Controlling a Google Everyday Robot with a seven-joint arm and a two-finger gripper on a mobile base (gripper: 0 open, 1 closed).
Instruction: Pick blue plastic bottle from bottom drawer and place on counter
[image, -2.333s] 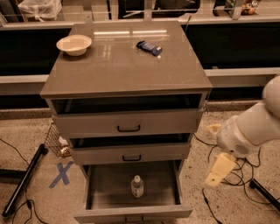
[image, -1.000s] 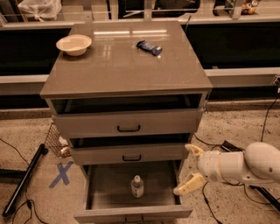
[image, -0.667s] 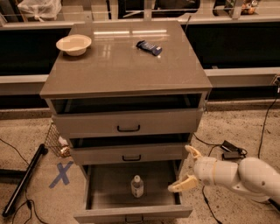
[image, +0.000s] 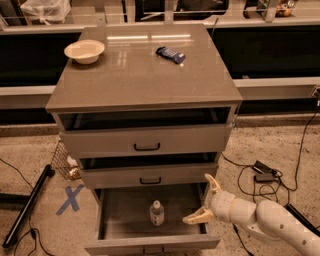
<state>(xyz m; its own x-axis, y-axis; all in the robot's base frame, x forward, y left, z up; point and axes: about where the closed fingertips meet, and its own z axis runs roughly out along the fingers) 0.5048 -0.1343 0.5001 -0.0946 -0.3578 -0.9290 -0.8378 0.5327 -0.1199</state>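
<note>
The bottom drawer (image: 122, 220) is pulled out and the blue plastic bottle (image: 157, 213) stands upright in its middle, clear with a white cap. My gripper (image: 202, 199) reaches in from the right on a white arm and hovers over the drawer's right edge. It is open, one finger pointing up and the other pointing left toward the bottle, a short gap away from it. The counter (image: 135, 75) is the glossy grey-brown top of the cabinet.
A cream bowl (image: 84, 51) and a flat dark-blue packet (image: 170, 54) lie on the counter. The two upper drawers stand slightly ajar. Cables and a black adapter (image: 263, 171) lie on the floor at right; a wire basket (image: 62, 161) and a black pole (image: 27, 207) at left.
My arm has come down from the right of the cabinet and moved left, bringing the gripper over the bottom drawer's right edge near the bottle. The bottle has not moved.
</note>
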